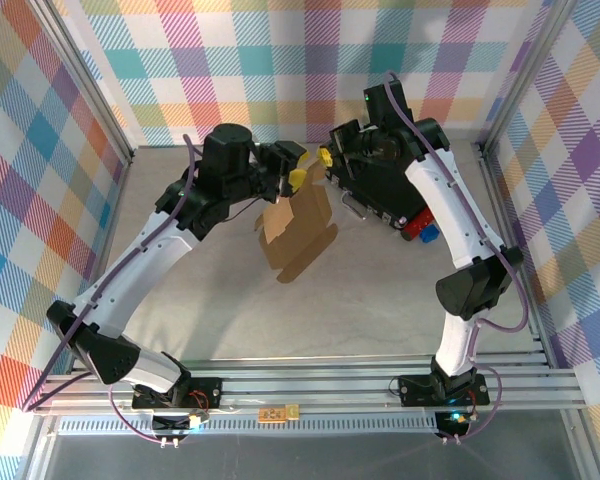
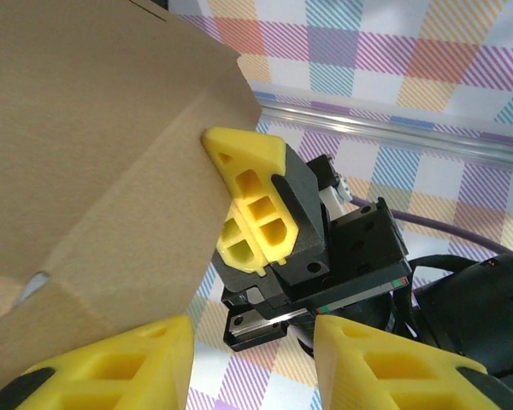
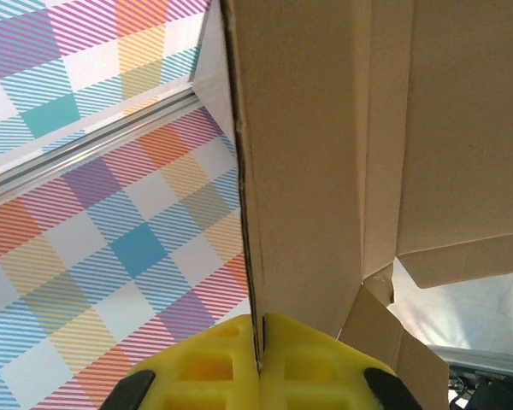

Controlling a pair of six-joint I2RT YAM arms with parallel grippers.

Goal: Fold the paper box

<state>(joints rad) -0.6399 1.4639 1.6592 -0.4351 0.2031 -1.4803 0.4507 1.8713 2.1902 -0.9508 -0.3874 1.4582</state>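
Observation:
The paper box (image 1: 298, 232), a brown die-cut cardboard sheet with flaps and tabs, hangs partly folded above the middle of the table. My right gripper (image 3: 258, 329) is shut on one thin edge of the paper box (image 3: 325, 171), the panel standing straight up from its yellow pads. From above, the right gripper (image 1: 325, 158) holds the sheet's top corner. My left gripper (image 1: 298, 180) faces it, close by at the same corner. In the left wrist view the left gripper (image 2: 252, 367) stands open with nothing between its fingers; the cardboard (image 2: 94, 162) lies just beside its left finger (image 2: 111, 367).
A black case (image 1: 380, 185) with a metal handle lies under the right arm, with red and blue pieces (image 1: 420, 230) at its near corner. Checked walls and aluminium rails (image 1: 500, 200) ring the table. Bare tabletop (image 1: 310, 320) lies in front of the box.

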